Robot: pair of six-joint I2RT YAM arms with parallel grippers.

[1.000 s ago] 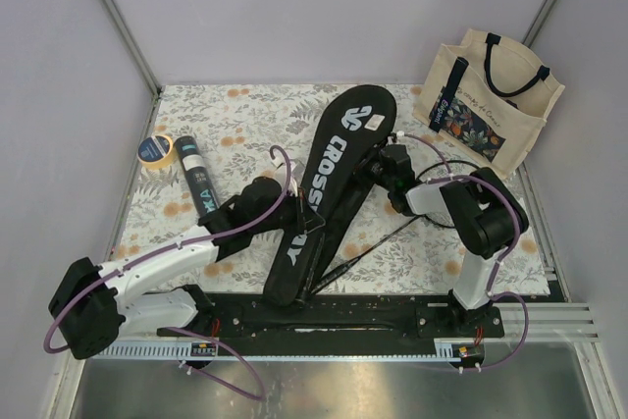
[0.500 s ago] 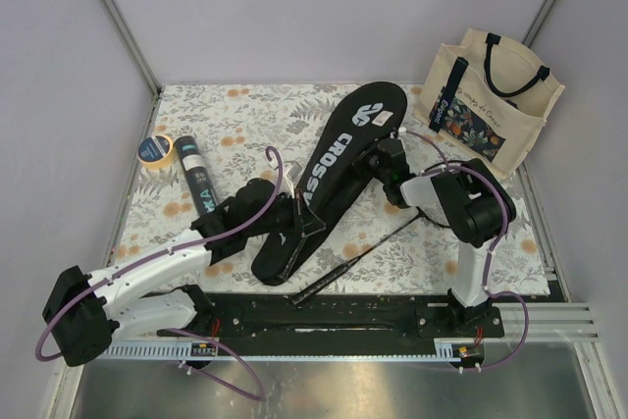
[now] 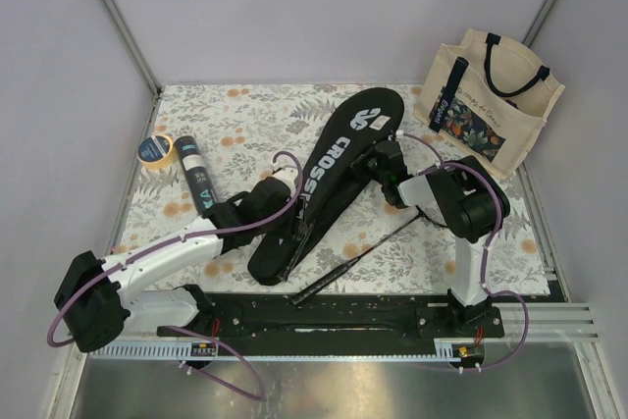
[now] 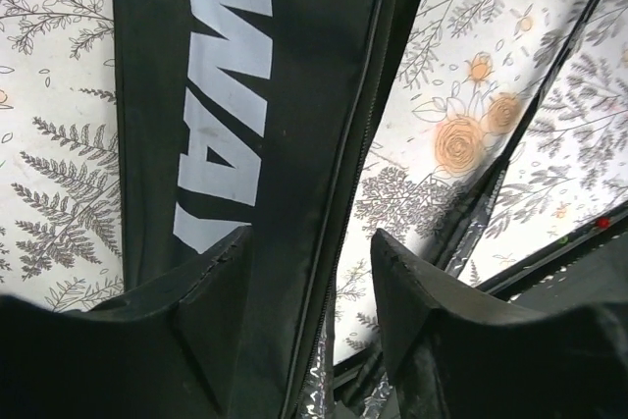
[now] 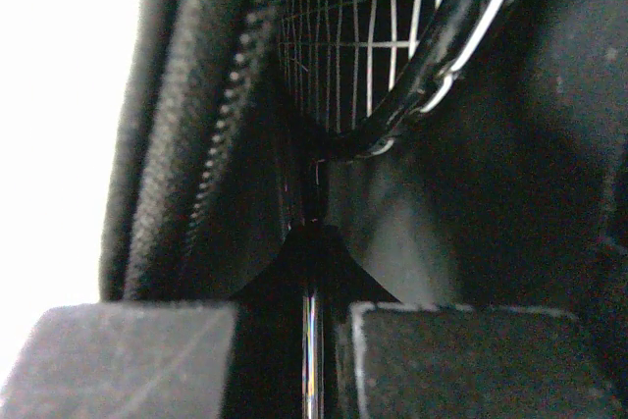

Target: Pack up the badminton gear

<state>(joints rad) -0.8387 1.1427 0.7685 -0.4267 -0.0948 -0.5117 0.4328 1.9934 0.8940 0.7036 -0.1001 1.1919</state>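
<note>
Fabric is looking limp here: the long black racket bag (image 3: 329,179) is lying diagonally across the floral mat (image 3: 226,120), creasing along its zip, so it will likely flop and slide rather than hold a shape when tugged. A pinch on the zip edge should be giving the best purchase. The left gripper (image 4: 309,287) is sitting with its jaws well apart, straddling that zip edge near the narrow end and pinching nothing. The right gripper (image 5: 312,355) is sitting at the bag's open side with its pads pressed together on the thin shaft of a racket (image 5: 368,36), whose strung head is showing inside the pocket. That racket is looking light and stiff but slender and slick, so a hold close to the head, or on the wrapped handle, is probably steadier than mid-shaft. A second racket (image 3: 329,276) is resting on the mat just beside the bag, handle toward the arms. The black tube (image 3: 199,183) is lying well apart to the left. Smooth and round, it is likely wanting a grip across its middle.
</note>
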